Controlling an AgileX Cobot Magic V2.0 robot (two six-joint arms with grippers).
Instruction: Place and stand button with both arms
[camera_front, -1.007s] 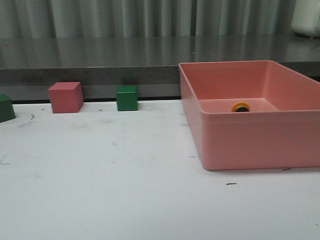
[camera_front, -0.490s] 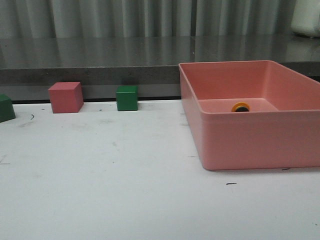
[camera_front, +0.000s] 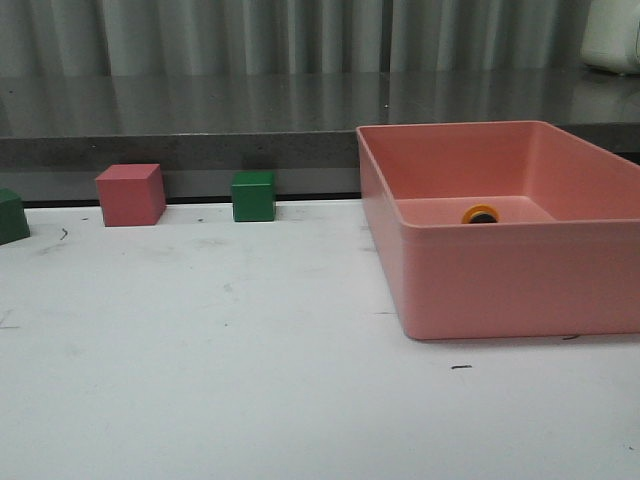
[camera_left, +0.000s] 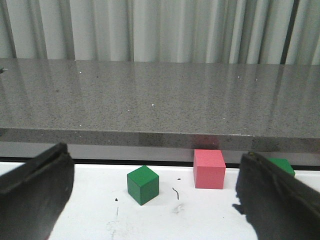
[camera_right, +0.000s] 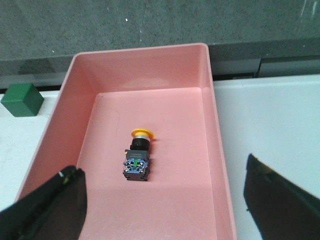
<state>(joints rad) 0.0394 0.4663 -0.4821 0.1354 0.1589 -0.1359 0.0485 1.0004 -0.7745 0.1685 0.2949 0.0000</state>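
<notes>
Left gripper (camera_left: 150, 200): fingers (camera_left: 32, 192) spread wide, holding nothing.
Right gripper (camera_right: 162, 200): fingers (camera_right: 50, 205) spread wide, touching nothing.
Button (camera_right: 138, 156): lying on its side in the pink bin (camera_right: 220, 150), yellow cap toward 12 o'clock in the right wrist view.
Cubes: green cube (camera_left: 143, 184) and pink cube (camera_left: 209, 169) apart on the white table (camera_front: 200, 350).
</notes>
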